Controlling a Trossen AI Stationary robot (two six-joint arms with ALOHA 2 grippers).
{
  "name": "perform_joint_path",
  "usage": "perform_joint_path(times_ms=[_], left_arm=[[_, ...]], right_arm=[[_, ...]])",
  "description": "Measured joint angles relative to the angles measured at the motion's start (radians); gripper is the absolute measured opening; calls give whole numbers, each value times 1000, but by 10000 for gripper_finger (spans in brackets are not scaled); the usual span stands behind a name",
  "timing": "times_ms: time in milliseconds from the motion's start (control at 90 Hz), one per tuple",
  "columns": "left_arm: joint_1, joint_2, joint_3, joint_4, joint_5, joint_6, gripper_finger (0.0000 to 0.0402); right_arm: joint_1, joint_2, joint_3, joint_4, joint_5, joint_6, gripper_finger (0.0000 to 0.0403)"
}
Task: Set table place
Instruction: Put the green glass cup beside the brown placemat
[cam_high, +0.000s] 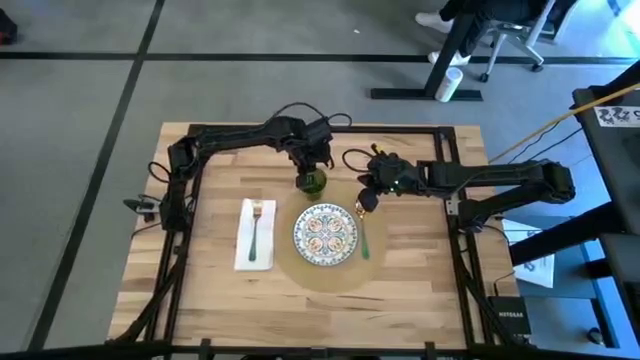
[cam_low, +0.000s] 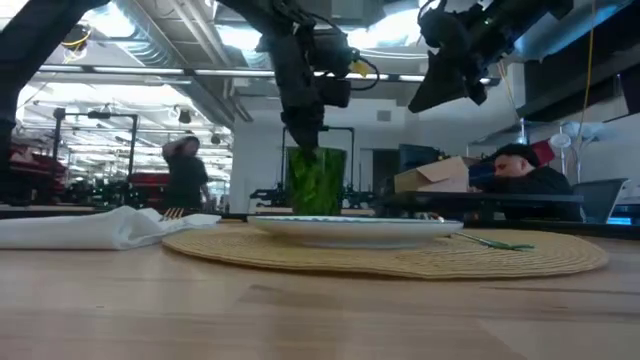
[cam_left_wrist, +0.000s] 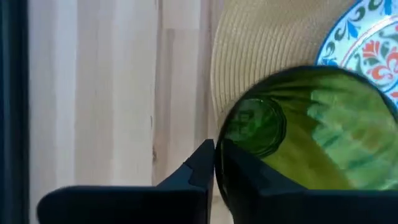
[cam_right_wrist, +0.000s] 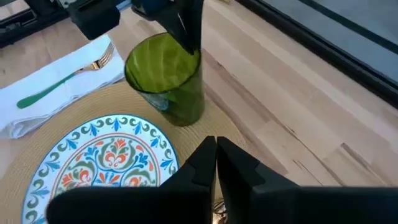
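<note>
A green glass (cam_high: 313, 183) is at the far edge of the round tan placemat (cam_high: 330, 277), behind the patterned plate (cam_high: 325, 235). My left gripper (cam_left_wrist: 214, 162) comes down on it from above and is shut on its rim. My right gripper (cam_high: 368, 195) hangs shut and holding nothing, well above the placemat's far right part, as the low view shows (cam_low: 425, 100). A green-handled utensil (cam_high: 365, 243) lies on the placemat right of the plate. A green-handled fork (cam_high: 255, 230) lies on the white napkin (cam_high: 243, 255) left of the placemat. My left gripper holds the glass by its rim (cam_left_wrist: 219, 134), one finger inside the glass and one outside. The fingers (cam_right_wrist: 186, 28) point down from above onto the rim's far side. The glass is upright, its base (cam_right_wrist: 183, 115) at the placemat's far edge; standing or just lifted, I cannot tell.
Bare wooden table (cam_high: 420, 290) lies right of and in front of the placemat. A black frame (cam_high: 455, 180) runs along the table's sides. People show in the room beyond the table in the low view (cam_low: 185, 175).
</note>
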Motion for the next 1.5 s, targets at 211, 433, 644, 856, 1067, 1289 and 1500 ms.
perform_joint_path(times_ms=[211, 433, 644, 856, 1067, 1289, 1500], left_arm=[[-12, 0, 0, 5, 0, -7, 63], [-18, 0, 0, 7, -13, -8, 92], [-20, 0, 1, 17, -93, 1, 108], [-31, 0, 45, 3, -94, -3, 113], [-41, -10, 91, -42, -94, -10, 114], [-41, -42, 94, -129, -93, -10, 107], [-52, -67, 94, -165, -47, -34, 61]], right_arm=[[0, 0, 0, -5, -1, 0, 0], [0, 0, 0, -1, -64, 9, 1], [1, 0, 0, 8, -76, 10, 1], [1, 0, 0, 8, -76, 10, 1], [0, 0, 0, 7, -76, 8, 1], [0, 0, 0, 12, -76, 0, 1], [0, 0, 0, 40, -75, -27, 1]])
